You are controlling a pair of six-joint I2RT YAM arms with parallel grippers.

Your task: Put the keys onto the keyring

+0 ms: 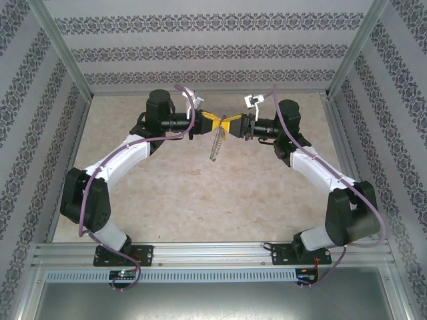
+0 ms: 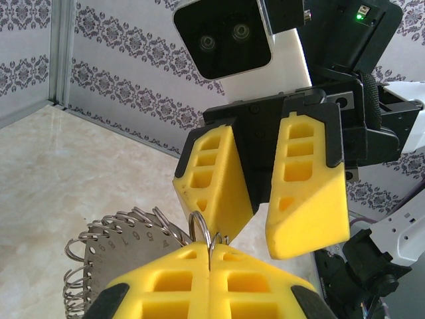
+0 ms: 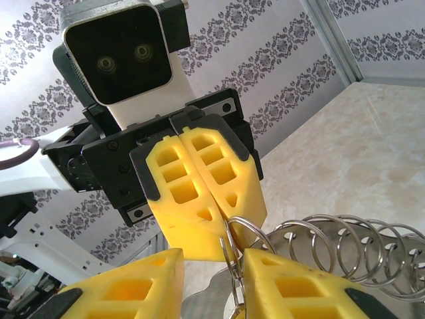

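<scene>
The keyring (image 1: 215, 143) is a silver numbered disc (image 2: 126, 246) fringed with many small wire rings (image 3: 358, 246), and it hangs in the air over the middle of the table. My left gripper (image 2: 211, 256) is shut on one small split ring (image 2: 199, 229) at its edge. Facing it tip to tip, my right gripper (image 3: 212, 259) is open. That held ring (image 3: 242, 229) lies against the inner side of its right finger. Seen from above, the left gripper (image 1: 210, 122) and right gripper (image 1: 232, 125) meet above the tabletop. I cannot make out the keys.
Beige marble-look tabletop (image 1: 200, 193) lies below the hanging disc. Patterned walls (image 1: 213, 50) and aluminium frame posts (image 1: 67, 57) close in the back and sides. Both arm bases sit on the rail (image 1: 213, 253) at the near edge.
</scene>
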